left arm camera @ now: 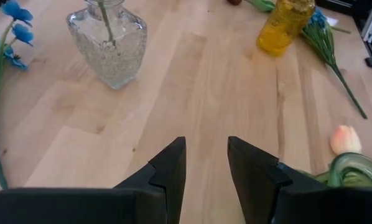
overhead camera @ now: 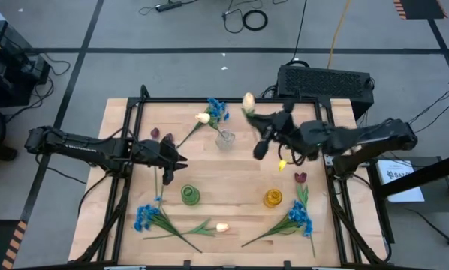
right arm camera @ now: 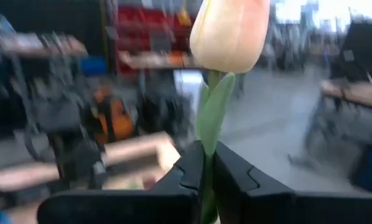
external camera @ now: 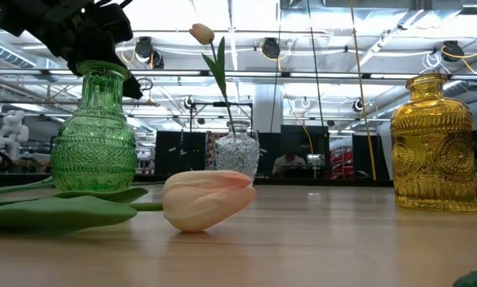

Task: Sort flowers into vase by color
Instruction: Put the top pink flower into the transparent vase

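Note:
My right gripper (right arm camera: 206,163) (overhead camera: 260,127) is raised over the table's far side, right of the clear vase (overhead camera: 224,139), and is shut on a cream-peach tulip (overhead camera: 248,101). My left gripper (left arm camera: 206,144) (overhead camera: 181,160) hovers open and empty, left of the clear vase and above the green vase (external camera: 93,131). One cream tulip (external camera: 203,33) stands with its stem in the clear vase (external camera: 237,151). A blue flower (left arm camera: 15,34) lies on the table beside that vase. Another cream tulip (external camera: 208,199) lies on the table near the green vase. My right gripper pinches the cream-peach tulip's stem and leaf (right arm camera: 211,124) a short way below the bloom (right arm camera: 229,31), between its two fingers. The fingers lie across the stem. The tulip is lifted clear of the table, its bloom standing past the fingertips.
A yellow vase (overhead camera: 273,198) stands near the right. Blue flowers lie near the front left (overhead camera: 146,217) and front right (overhead camera: 299,221). A dark red tulip (overhead camera: 300,178) lies by the yellow vase, and two more (overhead camera: 161,136) lie at the far left. Bare wood (left arm camera: 192,81) lies between the vases.

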`<state>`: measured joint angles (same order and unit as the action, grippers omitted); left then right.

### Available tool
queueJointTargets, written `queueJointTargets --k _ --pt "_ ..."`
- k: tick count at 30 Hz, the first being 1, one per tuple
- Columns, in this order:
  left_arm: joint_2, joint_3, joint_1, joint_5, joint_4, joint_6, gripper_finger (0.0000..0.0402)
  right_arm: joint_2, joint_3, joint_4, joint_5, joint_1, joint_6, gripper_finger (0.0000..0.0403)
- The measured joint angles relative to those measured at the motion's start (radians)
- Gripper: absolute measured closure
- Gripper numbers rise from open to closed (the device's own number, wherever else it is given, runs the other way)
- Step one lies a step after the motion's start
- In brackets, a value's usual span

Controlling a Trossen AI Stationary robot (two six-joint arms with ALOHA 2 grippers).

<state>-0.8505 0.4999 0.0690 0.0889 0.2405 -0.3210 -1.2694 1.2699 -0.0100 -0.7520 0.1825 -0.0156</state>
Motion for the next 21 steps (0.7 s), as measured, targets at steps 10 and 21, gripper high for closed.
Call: queueJointTargets --k 10,21 --pt "0.000 0.000 0.035 0.047 -0.010 -0.014 0.0276 -0.049 -0.294 0.805 0.193 -0.129 -0.157 0.0385" --pt "0.000 0.000 0.035 0.052 -0.024 -0.013 0.0276 -0.139 -0.457 1.117 0.256 -0.234 -0.084 0.0385"
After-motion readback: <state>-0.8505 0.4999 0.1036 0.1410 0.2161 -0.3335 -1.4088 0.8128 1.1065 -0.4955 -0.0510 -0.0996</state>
